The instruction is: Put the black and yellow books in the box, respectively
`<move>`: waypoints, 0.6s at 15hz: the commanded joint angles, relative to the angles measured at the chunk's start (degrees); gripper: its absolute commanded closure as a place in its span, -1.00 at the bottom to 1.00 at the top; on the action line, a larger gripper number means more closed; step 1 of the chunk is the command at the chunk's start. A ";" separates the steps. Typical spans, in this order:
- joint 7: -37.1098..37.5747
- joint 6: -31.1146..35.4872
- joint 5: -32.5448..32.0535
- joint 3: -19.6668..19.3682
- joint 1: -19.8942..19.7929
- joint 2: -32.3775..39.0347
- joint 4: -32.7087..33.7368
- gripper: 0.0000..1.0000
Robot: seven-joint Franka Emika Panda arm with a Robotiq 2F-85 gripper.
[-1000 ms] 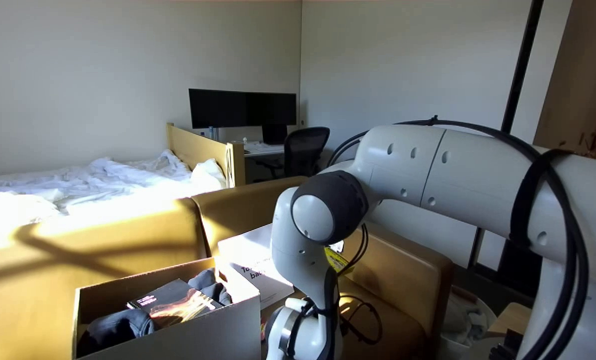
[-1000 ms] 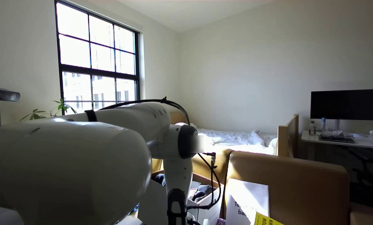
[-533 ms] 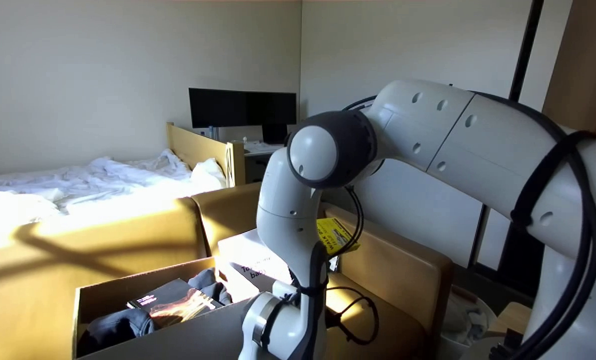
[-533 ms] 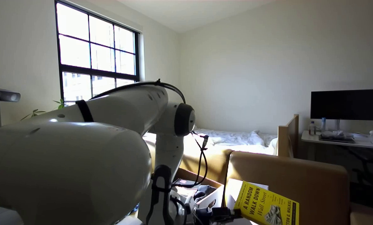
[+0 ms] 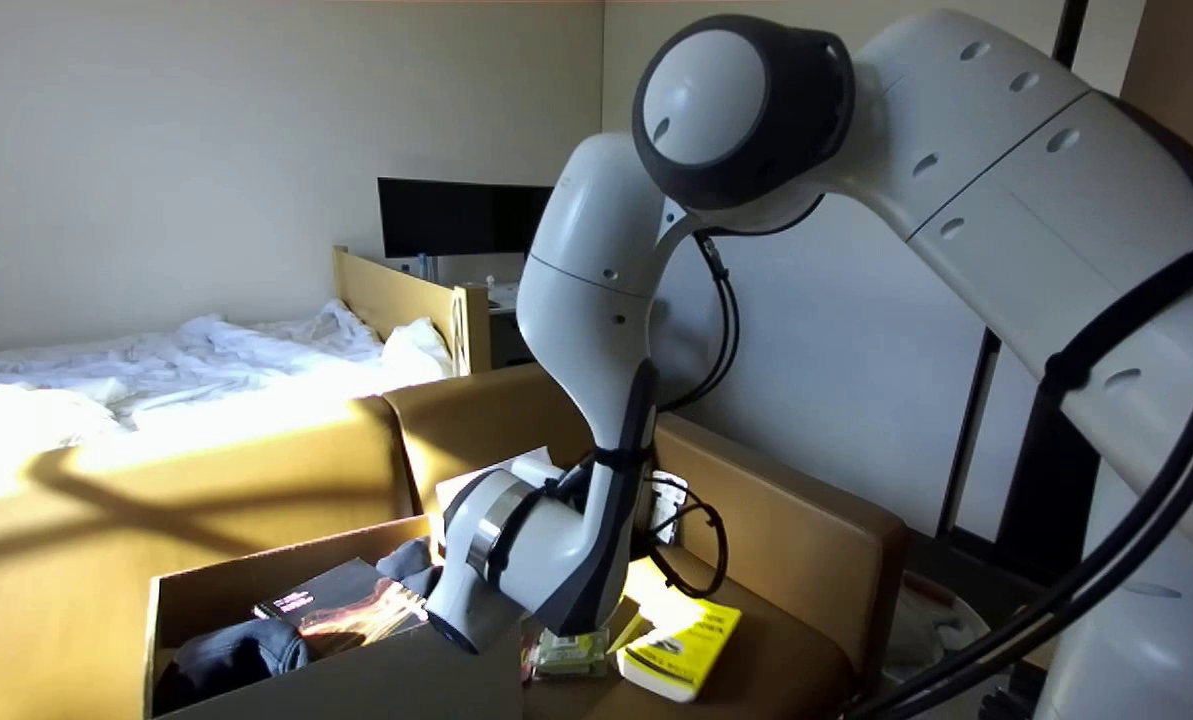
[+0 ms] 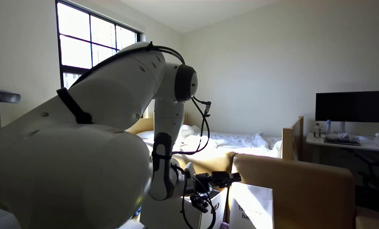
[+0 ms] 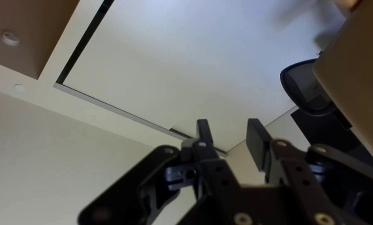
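Note:
The black book (image 5: 351, 605) lies inside the brown cardboard box (image 5: 386, 690), on top of dark cloth, in an exterior view. Down at the sofa seat, right of the box, is the yellow book (image 5: 684, 645), tilted and partly in bright sun. My gripper (image 7: 227, 132) stands part-way open in the wrist view, with only wall showing between its fingers. From the side, the gripper (image 6: 235, 177) points toward the sofa back, above the box's edge and well above the seat. The arm covers much of the box (image 6: 170, 214) there, and the yellow book is out of that view.
A small greenish pack (image 5: 568, 655) sits between the box and the yellow book. A white printed carton (image 6: 253, 203) stands against the sofa back (image 6: 291, 181). Beside the seat rises the sofa armrest (image 5: 796, 530). Cables (image 6: 205, 127) loop off the arm.
The arm has risen. Half a second ago the yellow book was up at the gripper's tip; now it is down at the seat, apart from the gripper. The black book has not moved.

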 commanded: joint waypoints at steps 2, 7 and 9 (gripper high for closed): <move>-7.26 -3.95 -2.31 1.82 3.67 -4.64 -1.57 0.79; -11.12 -2.22 -7.56 1.28 3.26 -6.08 -2.78 0.79; -15.64 1.55 -9.35 1.24 1.62 -4.20 -2.59 -0.21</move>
